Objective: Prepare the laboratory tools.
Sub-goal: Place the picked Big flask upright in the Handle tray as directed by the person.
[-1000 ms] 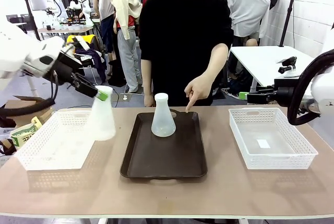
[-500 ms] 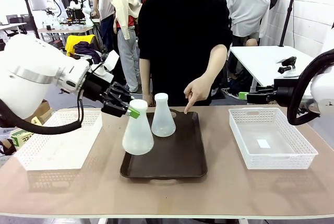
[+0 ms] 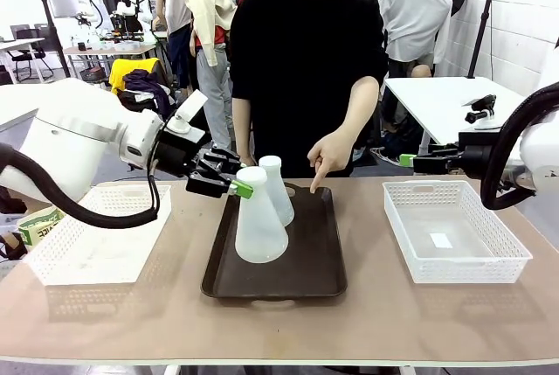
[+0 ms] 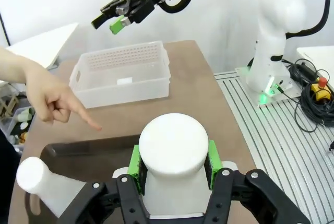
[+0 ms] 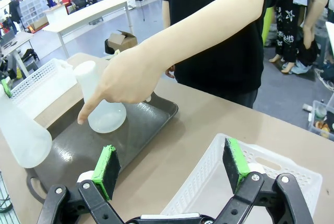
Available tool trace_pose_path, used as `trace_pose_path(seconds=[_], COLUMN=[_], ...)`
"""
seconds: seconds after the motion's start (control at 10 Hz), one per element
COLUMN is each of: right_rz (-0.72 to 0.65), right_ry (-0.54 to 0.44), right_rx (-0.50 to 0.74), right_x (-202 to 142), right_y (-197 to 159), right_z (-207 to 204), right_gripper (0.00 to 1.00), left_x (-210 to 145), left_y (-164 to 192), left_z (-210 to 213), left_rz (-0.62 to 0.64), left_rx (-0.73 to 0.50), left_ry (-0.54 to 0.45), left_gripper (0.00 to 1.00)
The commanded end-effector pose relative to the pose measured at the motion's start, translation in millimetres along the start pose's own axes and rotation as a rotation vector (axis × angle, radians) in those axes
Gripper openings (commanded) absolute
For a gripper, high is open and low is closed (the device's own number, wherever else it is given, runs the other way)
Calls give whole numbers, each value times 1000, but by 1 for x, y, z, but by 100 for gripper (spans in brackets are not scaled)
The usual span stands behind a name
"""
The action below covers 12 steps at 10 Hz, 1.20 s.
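A dark brown tray (image 3: 288,261) lies mid-table between two white lattice baskets, the left basket (image 3: 79,248) and the right basket (image 3: 454,235). The left gripper (image 3: 238,186) is clamped on the neck of the near flask (image 3: 260,222), above the tray's left half. The far flask (image 3: 278,190) stands just behind. The person's hand (image 3: 330,152) points down at the tray's far edge. The right gripper (image 3: 409,162) hangs wide apart, holding nothing.

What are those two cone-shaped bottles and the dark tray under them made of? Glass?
The held flask and the standing flask look like frosted, translucent plastic rather than clear glass: milky white, matte, no sharp glints, though frosted glass cannot be ruled out. The tray looks like dark brown moulded plastic with a faint sheen and rounded rim. The baskets appear to be white lattice plastic.
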State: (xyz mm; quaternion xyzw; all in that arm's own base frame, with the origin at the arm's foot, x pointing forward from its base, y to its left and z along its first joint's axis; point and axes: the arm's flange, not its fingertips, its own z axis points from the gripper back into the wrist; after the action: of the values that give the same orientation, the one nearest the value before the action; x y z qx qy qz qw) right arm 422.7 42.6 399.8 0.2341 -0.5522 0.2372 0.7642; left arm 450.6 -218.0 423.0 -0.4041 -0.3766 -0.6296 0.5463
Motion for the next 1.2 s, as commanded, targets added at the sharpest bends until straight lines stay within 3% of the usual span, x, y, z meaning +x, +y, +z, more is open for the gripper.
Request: trace_pose_path(seconds=[0.0, 0.6, 1.1], right_rz=[-12, -12, -12], right_ry=[7, 7, 7], right_rx=[1, 1, 1], right_x=[-1, -1, -1], right_y=[0, 0, 0], right_z=[1, 1, 1], right_gripper=[100, 100, 100], left_x=[-10, -35, -46], left_y=[14, 25, 34], left_z=[-11, -38, -40], left_rz=[-25, -107, -77], left_rx=[28, 57, 71], left_ry=[-27, 34, 36], left_gripper=[0, 0, 0])
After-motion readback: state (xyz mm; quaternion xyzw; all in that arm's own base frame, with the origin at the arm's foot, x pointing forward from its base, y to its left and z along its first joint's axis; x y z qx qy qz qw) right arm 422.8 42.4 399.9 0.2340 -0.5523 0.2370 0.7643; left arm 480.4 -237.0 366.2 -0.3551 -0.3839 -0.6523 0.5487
